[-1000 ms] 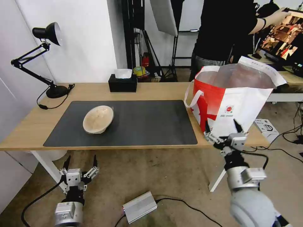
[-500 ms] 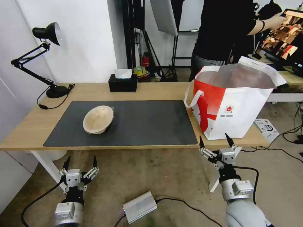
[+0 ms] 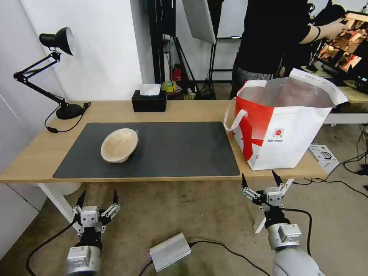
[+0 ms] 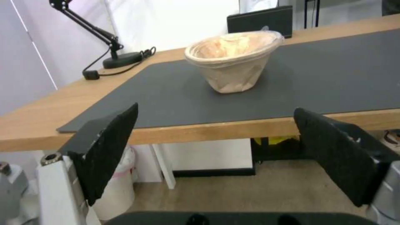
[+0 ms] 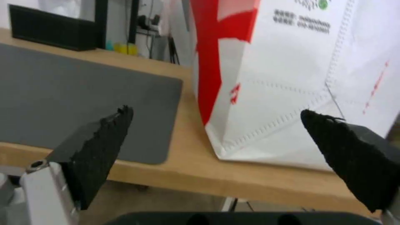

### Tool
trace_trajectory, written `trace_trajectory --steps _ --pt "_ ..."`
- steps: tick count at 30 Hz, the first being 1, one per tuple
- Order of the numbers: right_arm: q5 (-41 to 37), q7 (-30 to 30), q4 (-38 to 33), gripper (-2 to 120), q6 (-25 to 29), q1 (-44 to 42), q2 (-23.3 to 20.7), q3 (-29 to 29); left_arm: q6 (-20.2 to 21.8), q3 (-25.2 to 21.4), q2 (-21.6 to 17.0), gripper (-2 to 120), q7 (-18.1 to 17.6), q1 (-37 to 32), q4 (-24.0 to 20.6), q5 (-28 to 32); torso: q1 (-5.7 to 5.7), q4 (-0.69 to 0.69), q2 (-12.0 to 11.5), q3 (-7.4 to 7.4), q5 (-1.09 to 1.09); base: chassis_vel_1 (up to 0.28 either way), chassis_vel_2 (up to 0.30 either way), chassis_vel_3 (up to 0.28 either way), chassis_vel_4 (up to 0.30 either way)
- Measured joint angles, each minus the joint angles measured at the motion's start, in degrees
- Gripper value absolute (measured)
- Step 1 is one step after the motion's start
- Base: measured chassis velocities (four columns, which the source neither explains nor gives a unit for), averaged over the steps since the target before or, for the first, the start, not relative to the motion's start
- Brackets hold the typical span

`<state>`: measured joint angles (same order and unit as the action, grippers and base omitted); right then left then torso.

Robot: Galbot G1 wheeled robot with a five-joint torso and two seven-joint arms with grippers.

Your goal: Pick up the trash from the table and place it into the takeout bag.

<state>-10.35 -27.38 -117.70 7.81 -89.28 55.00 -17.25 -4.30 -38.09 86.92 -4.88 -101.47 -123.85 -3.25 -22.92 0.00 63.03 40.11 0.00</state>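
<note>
Beige shallow bowl (image 3: 119,145), pulp or thin paper by its look, film-lined: one item, upright on the large dark grey rectangular mat (image 3: 184,149) of the long light-wood table (image 3: 34,153), toward its left half, well apart from the large boxy white takeout bag with red panels (image 3: 281,126) standing open at the table's right end. Handling, judged: light, thin-walled, likely to flex or crumple under a hard pinch; best taken at the rim (image 4: 233,51), one finger inside and one outside. Left gripper (image 3: 97,199): below the front table edge, fingers spread, empty. Right gripper (image 3: 260,182): below the edge before the bag, fingers spread, empty. Black tissue box (image 3: 149,101): at rear, not trash.
</note>
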Motion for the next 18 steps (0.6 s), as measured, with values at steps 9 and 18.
trace_trajectory --steps 9,18 --pt "-0.4 -1.8 1.1 100 0.0 -0.6 2.2 0.4 0.0 -0.1 -0.1 100 0.0 0.0 0.1 0.0 0.00 0.00 0.0 0.00 0.00 0.000 0.000 0.000 0.000" --pt "-0.5 -2.5 1.4 100 0.0 -0.9 3.3 0.9 0.1 -0.2 -0.3 100 0.0 0.0 0.0 0.1 0.00 0.00 0.0 0.00 0.00 0.000 0.000 0.000 0.000"
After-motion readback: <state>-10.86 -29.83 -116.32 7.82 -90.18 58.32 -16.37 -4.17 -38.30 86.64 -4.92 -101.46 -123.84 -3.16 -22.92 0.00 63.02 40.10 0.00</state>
